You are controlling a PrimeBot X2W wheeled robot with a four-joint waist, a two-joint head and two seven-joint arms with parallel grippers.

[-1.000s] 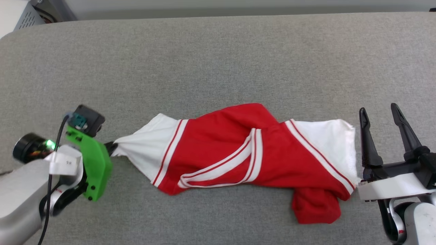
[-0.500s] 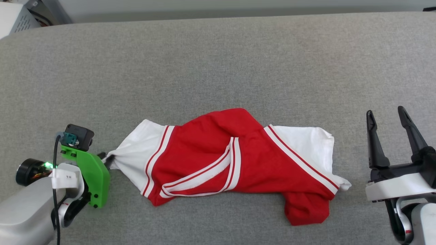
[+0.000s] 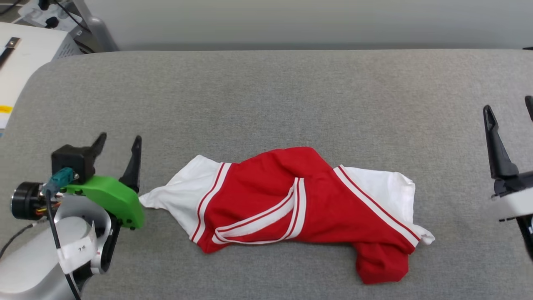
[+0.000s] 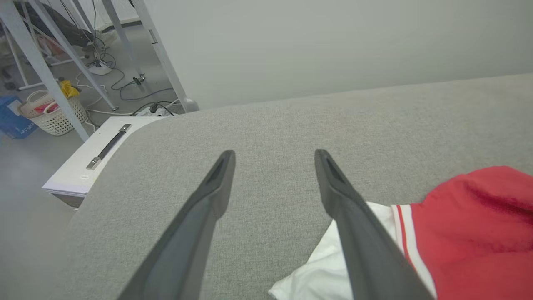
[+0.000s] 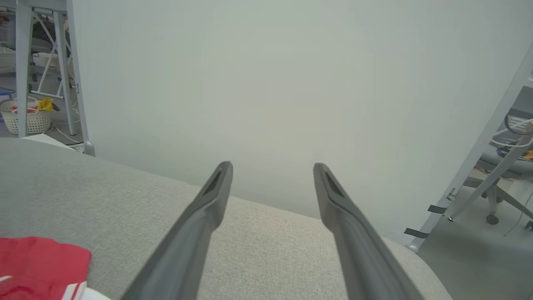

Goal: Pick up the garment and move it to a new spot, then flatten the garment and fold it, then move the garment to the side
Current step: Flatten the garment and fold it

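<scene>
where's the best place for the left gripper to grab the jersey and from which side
I'd take the white sleeve of the jersey at its pointed tip, coming from the robot's left, low along the grey surface. That tip tapers toward the open left gripper and lies as a thin free edge.

Sleeve tip (image 3: 155,201) of garment (image 3: 266,187) released by left gripper (image 3: 120,137). Fingers parted and swung from 3 toward 12 o'clock. Right gripper (image 3: 508,104) drawn away from garment toward 3 o'clock. Head camera tilted upward.
</scene>
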